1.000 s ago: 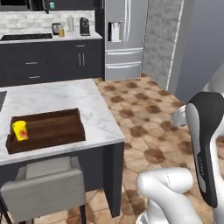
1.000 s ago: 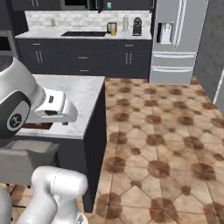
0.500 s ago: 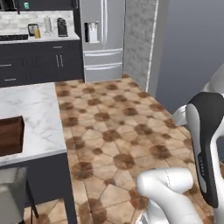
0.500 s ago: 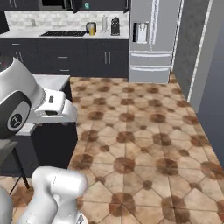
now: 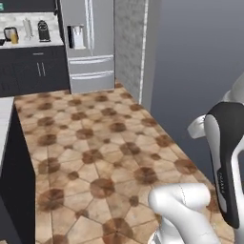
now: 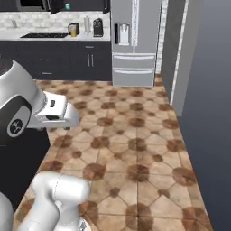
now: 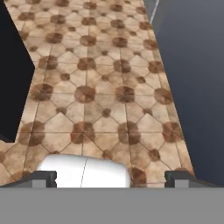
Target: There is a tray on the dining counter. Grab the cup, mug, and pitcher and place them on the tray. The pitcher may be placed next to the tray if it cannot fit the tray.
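1. Tool [image 7: 110, 178] wide open, tips far apart with nothing between them, aimed down at the tiled floor [image 7: 105, 87].
2. Probably the pitcher [image 6: 73, 30]: a small amber shape on the far worktop [image 6: 63, 36] by the back wall. Sits left of the fridge [image 6: 134, 40], near a dark coffee machine [image 6: 98, 27]. Too small to be sure, tbh.
3. Looks amber-orange, upright, taller than wide, a bit paler at the top.
4. Handling guess: glass, so stiff, slick and breakable. Heavy-ish if there's anything in it.
5. Best taken around the body at about mid-height, squeezing level and keeping it upright. No pinching the rim, too easy to tip or slip.
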Controlling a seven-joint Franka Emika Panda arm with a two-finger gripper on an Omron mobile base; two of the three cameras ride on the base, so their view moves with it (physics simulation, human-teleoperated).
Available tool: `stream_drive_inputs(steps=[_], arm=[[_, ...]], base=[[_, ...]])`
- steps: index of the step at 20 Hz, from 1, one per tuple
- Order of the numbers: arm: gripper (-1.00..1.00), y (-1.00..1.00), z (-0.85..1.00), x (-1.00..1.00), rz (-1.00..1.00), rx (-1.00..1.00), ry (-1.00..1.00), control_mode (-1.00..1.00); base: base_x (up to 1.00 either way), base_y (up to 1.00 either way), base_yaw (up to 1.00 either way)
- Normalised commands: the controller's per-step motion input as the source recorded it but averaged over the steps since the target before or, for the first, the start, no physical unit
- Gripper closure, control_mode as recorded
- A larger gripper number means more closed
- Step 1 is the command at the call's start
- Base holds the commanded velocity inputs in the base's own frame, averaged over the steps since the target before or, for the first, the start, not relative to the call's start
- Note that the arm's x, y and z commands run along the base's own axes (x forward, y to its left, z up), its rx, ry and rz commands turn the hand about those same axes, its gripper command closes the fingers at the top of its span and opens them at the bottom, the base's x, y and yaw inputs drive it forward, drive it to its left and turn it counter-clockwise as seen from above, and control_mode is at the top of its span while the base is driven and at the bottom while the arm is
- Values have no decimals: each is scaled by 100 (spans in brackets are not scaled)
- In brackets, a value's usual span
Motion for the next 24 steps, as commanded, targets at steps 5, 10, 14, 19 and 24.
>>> stream_drive_inputs(steps=[5,10,14,19,24], arm=[[-100,0,0,0,0,0,0,100],[-100,0,0,0,0,0,0,100],[-100,0,0,0,0,0,0,100],[-100,0,0,0,0,0,0,100],[-100,0,0,0,0,0,0,100]], base=[[100,-19,0],[100,5,1],[100,27,0],[100,10,0],[100,12,0]])
